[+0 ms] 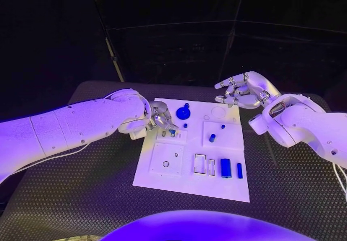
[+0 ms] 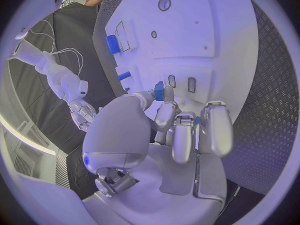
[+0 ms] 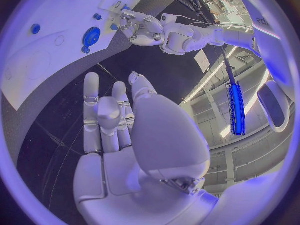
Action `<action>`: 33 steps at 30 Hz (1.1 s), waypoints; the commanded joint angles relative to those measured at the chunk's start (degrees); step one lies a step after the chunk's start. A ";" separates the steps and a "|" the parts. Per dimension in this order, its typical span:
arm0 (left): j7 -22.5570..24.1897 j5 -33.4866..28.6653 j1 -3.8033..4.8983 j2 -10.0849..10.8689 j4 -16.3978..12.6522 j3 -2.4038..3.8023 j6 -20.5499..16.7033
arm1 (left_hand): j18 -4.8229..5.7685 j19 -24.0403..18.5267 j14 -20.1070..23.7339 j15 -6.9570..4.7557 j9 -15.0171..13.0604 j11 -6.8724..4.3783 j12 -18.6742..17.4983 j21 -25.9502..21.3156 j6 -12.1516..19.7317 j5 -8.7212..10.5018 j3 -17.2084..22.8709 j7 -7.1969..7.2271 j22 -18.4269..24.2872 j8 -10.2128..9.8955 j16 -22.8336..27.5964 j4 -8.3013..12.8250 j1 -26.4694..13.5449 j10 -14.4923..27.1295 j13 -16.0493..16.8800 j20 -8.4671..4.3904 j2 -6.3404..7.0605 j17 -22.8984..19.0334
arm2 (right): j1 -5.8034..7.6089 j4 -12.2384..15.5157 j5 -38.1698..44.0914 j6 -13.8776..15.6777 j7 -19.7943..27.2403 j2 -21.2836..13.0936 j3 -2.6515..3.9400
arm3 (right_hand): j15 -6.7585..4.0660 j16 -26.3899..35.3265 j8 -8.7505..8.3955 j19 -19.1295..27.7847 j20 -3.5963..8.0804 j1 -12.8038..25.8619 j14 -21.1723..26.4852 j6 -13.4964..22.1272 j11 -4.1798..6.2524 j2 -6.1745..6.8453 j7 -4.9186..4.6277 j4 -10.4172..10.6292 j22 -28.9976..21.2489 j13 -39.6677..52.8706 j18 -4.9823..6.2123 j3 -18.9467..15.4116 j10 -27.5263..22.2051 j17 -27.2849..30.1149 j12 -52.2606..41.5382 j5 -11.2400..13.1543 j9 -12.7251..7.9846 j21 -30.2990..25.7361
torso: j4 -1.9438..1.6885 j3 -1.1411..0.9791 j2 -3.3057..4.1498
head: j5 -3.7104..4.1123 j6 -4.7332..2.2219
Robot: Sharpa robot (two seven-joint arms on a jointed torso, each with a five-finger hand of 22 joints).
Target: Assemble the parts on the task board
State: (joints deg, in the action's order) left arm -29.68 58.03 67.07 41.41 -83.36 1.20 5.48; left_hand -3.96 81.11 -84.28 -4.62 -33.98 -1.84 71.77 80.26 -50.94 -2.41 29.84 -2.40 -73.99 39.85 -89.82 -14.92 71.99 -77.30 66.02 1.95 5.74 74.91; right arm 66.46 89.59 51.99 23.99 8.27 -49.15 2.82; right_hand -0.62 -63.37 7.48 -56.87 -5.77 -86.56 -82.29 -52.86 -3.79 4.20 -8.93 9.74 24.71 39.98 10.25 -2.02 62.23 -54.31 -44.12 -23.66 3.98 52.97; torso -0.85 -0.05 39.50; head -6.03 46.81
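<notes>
Left hand (image 1: 158,119) low over the left edge of the task board (image 1: 217,187), fingers curled together and pinching a small blue part (image 2: 159,91) between thumb and fingertip, seen plainly in the left wrist view. Part held just above the board, close beside two small dark slots (image 2: 181,83). Right hand (image 1: 244,90) raised beyond the board's far right corner, well apart from every part, fingers loosely bent and spread, gripping nothing. On the board: round blue disc with knob (image 1: 183,111) near the far edge, just beside the left hand's fingers; small blue peg (image 1: 212,137) standing mid-board; larger blue cylinder (image 1: 225,167) and a slim blue bar (image 1: 239,170) lying side by side near the front right; pale rectangular frame (image 1: 200,164) just left of them.
</notes>
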 commanded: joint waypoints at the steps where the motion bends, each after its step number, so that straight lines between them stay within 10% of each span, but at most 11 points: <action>1: -0.36 4.73 -0.28 -0.10 -0.28 0.03 -2.24 | 0.31 0.08 -5.72 -0.19 -1.07 0.09 -0.33 -0.07 0.46 -0.35 8.40 0.13 0.12 0.28 -0.18 8.08 -0.73 0.20 -0.28 -0.35 -0.12 15.09 | 0.11 0.06 -0.09 -0.58 0.19 0.04 0.05 | 0.03 0.14 0.10 -0.35 0.04 -0.25 0.36 0.37 0.04 0.10 -0.05 0.16 -0.09 -0.09 0.26 0.00 -0.55 0.03 0.26 -0.21 -0.07 -0.25 | -0.25 -0.10 -0.20 | 0.12 0.08; 33: -0.76 11.55 -1.56 -2.82 1.62 -0.18 0.43 | 0.27 -0.04 -5.72 -0.16 -1.36 0.12 -0.66 -0.23 0.55 -0.32 9.01 0.12 0.29 0.62 -0.18 8.36 -1.56 0.42 -0.74 -0.34 0.19 15.09 | 0.11 -0.36 -0.09 -0.43 0.33 0.59 0.04 | 0.07 0.27 0.09 -0.32 0.01 -0.17 0.42 0.42 0.01 0.11 -0.08 0.27 -0.14 -0.13 0.25 0.00 -0.61 0.07 0.26 -0.21 -0.08 -0.34 | -0.18 -0.19 -0.12 | 0.05 0.17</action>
State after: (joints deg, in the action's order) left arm -29.96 68.04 65.45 38.69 -81.80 0.99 4.76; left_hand -3.96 81.11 -84.27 -4.61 -35.25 -1.82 71.24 80.26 -50.24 -2.65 32.19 -2.67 -73.77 40.14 -89.82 -12.89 70.37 -77.29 65.35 1.95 6.52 74.91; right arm 66.46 89.19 51.99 23.79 8.24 -48.63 2.82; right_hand -0.62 -63.37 7.47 -56.86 -5.77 -86.55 -82.29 -52.85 -3.79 4.20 -8.92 9.74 24.62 39.95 10.25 -2.03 61.80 -54.32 -44.12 -23.66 3.98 52.97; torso -1.04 -0.22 39.36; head -5.99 46.95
